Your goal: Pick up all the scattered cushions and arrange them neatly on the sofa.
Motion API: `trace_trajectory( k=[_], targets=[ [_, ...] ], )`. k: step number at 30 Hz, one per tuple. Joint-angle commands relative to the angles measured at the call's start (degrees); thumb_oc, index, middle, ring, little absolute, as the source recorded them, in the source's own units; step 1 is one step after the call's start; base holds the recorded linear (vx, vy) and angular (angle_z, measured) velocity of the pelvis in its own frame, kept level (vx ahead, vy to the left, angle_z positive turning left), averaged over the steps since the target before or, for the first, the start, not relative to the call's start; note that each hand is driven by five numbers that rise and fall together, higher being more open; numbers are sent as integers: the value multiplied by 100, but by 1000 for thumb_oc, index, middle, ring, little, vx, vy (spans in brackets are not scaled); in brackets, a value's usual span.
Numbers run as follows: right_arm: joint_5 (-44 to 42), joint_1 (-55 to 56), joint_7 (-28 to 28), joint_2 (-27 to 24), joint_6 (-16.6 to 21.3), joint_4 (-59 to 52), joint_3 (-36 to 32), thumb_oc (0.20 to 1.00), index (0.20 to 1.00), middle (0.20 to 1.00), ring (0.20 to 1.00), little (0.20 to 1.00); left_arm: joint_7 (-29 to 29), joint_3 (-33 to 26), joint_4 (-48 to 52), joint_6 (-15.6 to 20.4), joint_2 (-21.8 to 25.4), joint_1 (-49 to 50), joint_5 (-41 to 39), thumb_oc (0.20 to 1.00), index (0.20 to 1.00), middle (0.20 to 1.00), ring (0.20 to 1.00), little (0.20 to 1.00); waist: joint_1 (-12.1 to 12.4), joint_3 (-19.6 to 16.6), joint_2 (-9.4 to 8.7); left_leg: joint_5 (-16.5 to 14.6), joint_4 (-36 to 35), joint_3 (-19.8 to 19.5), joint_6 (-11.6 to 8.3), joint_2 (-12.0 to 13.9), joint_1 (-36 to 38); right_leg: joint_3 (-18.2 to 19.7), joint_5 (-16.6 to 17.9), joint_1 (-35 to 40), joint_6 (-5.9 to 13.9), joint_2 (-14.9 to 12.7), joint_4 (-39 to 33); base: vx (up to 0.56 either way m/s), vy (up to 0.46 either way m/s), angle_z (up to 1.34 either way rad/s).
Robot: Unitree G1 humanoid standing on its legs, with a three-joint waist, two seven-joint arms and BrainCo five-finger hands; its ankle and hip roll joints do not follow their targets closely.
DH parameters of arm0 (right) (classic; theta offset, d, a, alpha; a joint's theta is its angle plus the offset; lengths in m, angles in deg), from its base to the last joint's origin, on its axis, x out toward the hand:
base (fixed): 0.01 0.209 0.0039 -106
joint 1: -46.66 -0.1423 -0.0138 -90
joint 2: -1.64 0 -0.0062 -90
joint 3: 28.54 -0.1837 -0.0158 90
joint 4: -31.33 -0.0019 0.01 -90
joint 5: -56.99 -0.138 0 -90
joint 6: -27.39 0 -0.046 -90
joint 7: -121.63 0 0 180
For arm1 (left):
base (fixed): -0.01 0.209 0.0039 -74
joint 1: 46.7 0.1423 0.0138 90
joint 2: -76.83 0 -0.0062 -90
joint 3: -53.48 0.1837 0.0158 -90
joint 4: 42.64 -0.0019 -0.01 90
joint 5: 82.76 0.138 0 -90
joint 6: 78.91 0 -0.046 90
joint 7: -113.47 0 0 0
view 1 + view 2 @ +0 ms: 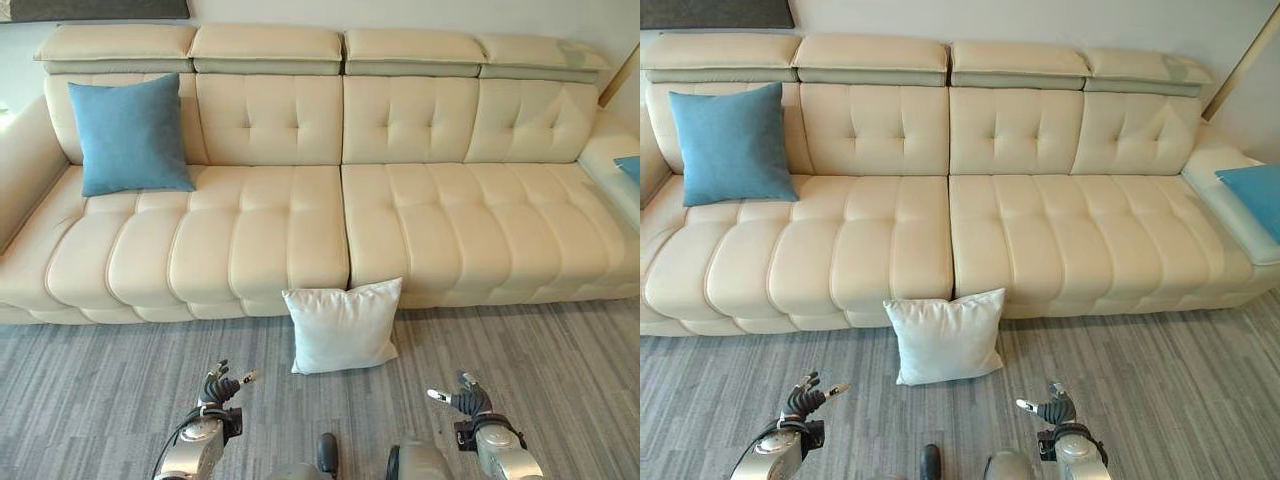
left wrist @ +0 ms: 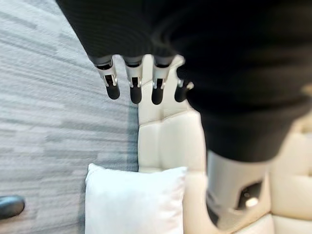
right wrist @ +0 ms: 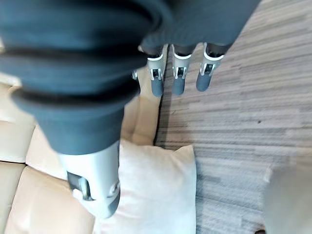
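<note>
Big cream sofa [image 1: 330, 220] runs along the far side. A blue cushion [image 1: 130, 135] leans upright against its left backrest, another blue one [image 1: 1252, 198] lies on the far right end. White cushion [image 1: 342, 325] stands on the grey floor [image 1: 100, 380], propped against the sofa front. Left hand [image 1: 222, 385] and right hand [image 1: 462, 399] hang near it, both empty with loosely relaxed fingers.

One cushion [image 1: 131, 135] leans on the sofa [image 1: 440, 230] at upper left; another cushion [image 1: 342, 326] stands on the floor [image 1: 90, 390], lower centre, against the sofa front.
</note>
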Motion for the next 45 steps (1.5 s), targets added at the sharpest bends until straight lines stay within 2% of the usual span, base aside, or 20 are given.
trace_trajectory(
  k=[1,4,6,11,12,14,17,19,22,23,24,26,29,33,36,39,40,43,44,45],
  targets=[
    [59,-219,67,-216,36,-11,-136,1000,1000,1000,1000,1000,-38,-106,357,131,68,32,111,1000,1000,1000,1000,1000,48,264,15,-503,34,33,-448,421,168,107,1114,592,5,438,-1612,179,-70,-15],
    [75,-159,29,-208,12,36,-164,1000,1000,1000,1000,1000,-97,-109,398,136,63,-3,225,1000,1000,1000,1000,1000,15,207,-50,-546,34,-6,-532,435,231,498,1445,668,105,639,-2805,234,-133,-24],
    [88,-96,37,-216,0,23,-200,1000,1000,1000,1000,1000,-89,-146,441,162,67,17,252,1000,1000,1000,1000,1000,16,156,-78,-597,34,20,-589,452,317,481,1663,694,165,682,-3195,253,-188,-2],
    [-2,-115,41,-287,45,123,-200,1000,1000,1000,1000,1000,-136,-153,372,191,-96,126,92,1000,1000,1000,1000,1000,16,-86,-47,-661,205,25,-753,574,458,406,1497,1202,24,785,-3541,272,-245,-1],
    [-58,-128,50,-321,74,119,-206,1000,1000,1000,1000,1000,-127,-153,331,194,-138,125,-15,1000,1000,1000,1000,1000,17,-56,-68,-627,702,8,-822,621,291,421,1442,1304,-37,791,-3541,194,-373,-1],
    [-160,-113,58,-436,109,112,-208,1000,1000,1000,1000,1000,-78,-126,291,260,-216,104,-261,1000,1000,1000,1000,1000,86,159,-165,-198,2580,-215,-1069,648,-527,332,1240,1639,-285,783,-3541,154,-401,18],
    [-126,-109,74,-505,97,124,-213,1000,1000,1000,1000,1000,-58,-55,269,271,-214,51,-326,1000,1000,1000,1000,1000,109,261,-213,-143,3371,-342,-1095,622,-945,247,1158,1767,-395,783,-3541,84,-167,12],
    [-128,-102,92,-511,61,162,-220,1000,1000,1000,1000,1000,-73,-22,256,237,-227,34,-320,1000,1000,1000,1000,1000,123,263,-235,-246,3127,-287,-1015,642,-1095,201,1085,1834,-435,773,-3541,126,-99,4],
    [-135,-77,93,-494,54,161,-217,1000,1000,1000,1000,1000,-74,8,276,196,-227,39,-261,1000,1000,1000,1000,1000,125,173,-278,-484,1794,-256,-865,623,-932,113,986,1916,-381,762,-3541,199,-1,25],
    [-121,-76,108,-492,51,171,-197,1000,1000,1000,1000,1000,-60,36,267,187,-234,25,-247,1000,1000,1000,1000,1000,125,135,-266,-375,1219,-308,-859,638,-835,78,948,1942,-366,779,-3541,224,59,26],
    [-96,-71,124,-493,52,178,-178,1000,1000,1000,1000,1000,-36,39,245,175,-237,11,-232,1000,1000,1000,1000,1000,112,106,-240,-65,618,-393,-906,677,-758,36,895,1972,-365,807,-3541,218,79,28],
    [-51,-59,145,-511,49,172,-146,1000,1000,1000,1000,1000,-14,89,251,163,-252,-5,-193,1000,1000,1000,1000,1000,90,79,-190,350,34,-538,-1046,764,-871,-66,789,2058,-378,844,-3541,174,91,38],
    [-2,-8,110,-469,20,189,-157,1000,1000,1000,1000,1000,-22,59,269,154,-229,18,-186,1000,1000,1000,1000,1000,51,-32,-195,325,34,-348,-1083,810,-832,-108,695,2198,-329,834,-3541,337,266,23],
    [18,-25,77,-351,-4,254,-156,1000,1000,1000,1000,1000,-54,129,175,151,-190,-3,-118,1000,1000,1000,1000,1000,45,-169,-228,48,34,-326,-904,623,-541,-29,732,2242,-197,597,-3243,258,303,5],
    [72,-72,55,-230,-21,335,-68,1000,1000,1000,1000,1000,-55,148,118,123,-113,-76,-55,1000,1000,1000,1000,1000,55,-121,-251,-166,34,-281,-684,542,-341,100,758,1858,-57,388,-2211,138,244,-8],
    [120,-201,57,-159,-19,256,-5,1000,1000,1000,1000,1000,-23,98,129,131,-4,-116,-19,1000,1000,1000,1000,1000,53,32,-225,-307,34,-135,-507,501,-196,261,1100,1300,68,199,-1178,96,243,-10],
    [136,-195,46,-110,-20,242,27,1000,1000,1000,1000,1000,-36,99,81,113,26,-128,58,1000,1000,1000,1000,1000,20,64,-204,-378,34,-122,-496,501,-144,423,1058,1077,55,252,-971,81,149,-6],
    [114,-203,44,-89,-45,269,26,1000,1000,1000,1000,1000,-52,58,49,122,37,-135,61,1000,1000,1000,1000,1000,34,68,-180,-390,34,-91,-539,530,-121,484,953,1013,5,414,-1416,89,32,-10],
    [101,-246,86,-88,-61,322,22,1000,1000,1000,1000,1000,-42,-4,44,135,53,-131,30,1000,1000,1000,1000,1000,67,65,-158,-401,34,-7,-581,572,-132,410,1037,1013,0,456,-2127,77,-30,-1],
    [101,-246,86,-88,-61,323,23,1000,1000,1000,1000,1000,-42,-5,45,135,53,-130,30,1000,1000,1000,1000,1000,69,67,-151,-404,34,-5,-584,582,-127,408,1062,1040,-3,471,-2176,63,-63,-9]
  ],
)
